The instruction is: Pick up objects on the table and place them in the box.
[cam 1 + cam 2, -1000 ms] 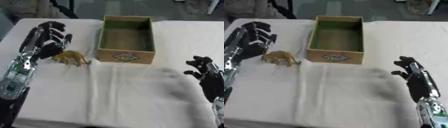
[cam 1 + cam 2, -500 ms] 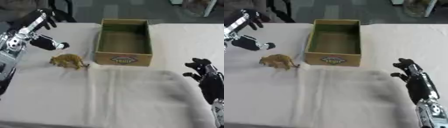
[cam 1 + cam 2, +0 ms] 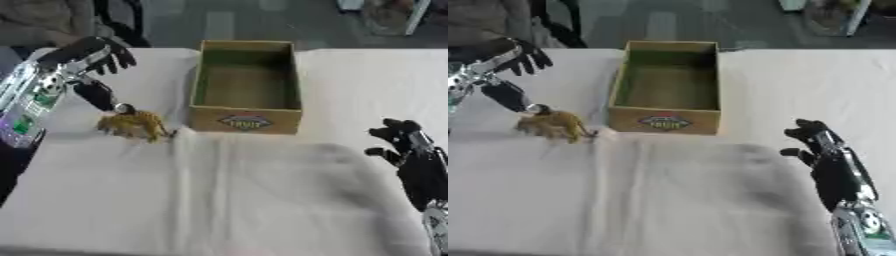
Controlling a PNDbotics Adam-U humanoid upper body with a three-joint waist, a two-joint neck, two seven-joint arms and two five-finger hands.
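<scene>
A small yellow-brown toy animal [image 3: 133, 125] stands on the white cloth, just left of the box's front corner. The open cardboard box [image 3: 247, 121] sits at the back middle, and its green-lined inside looks empty. My left hand [image 3: 80, 60] hovers up and left of the toy, open with its fingers spread. Its thumb [image 3: 96, 95] reaches down to the toy's back. My right hand [image 3: 411, 155] rests open at the right edge, fingers pointing left, holding nothing.
A white cloth [image 3: 245, 200] with long folds covers the table. The far table edge runs just behind the box, with dark chair legs [image 3: 118, 20] beyond it at the upper left.
My left hand moved sideways and slightly down, so its thumb is at the toy. The toy stayed on the cloth. The right hand hardly moved.
</scene>
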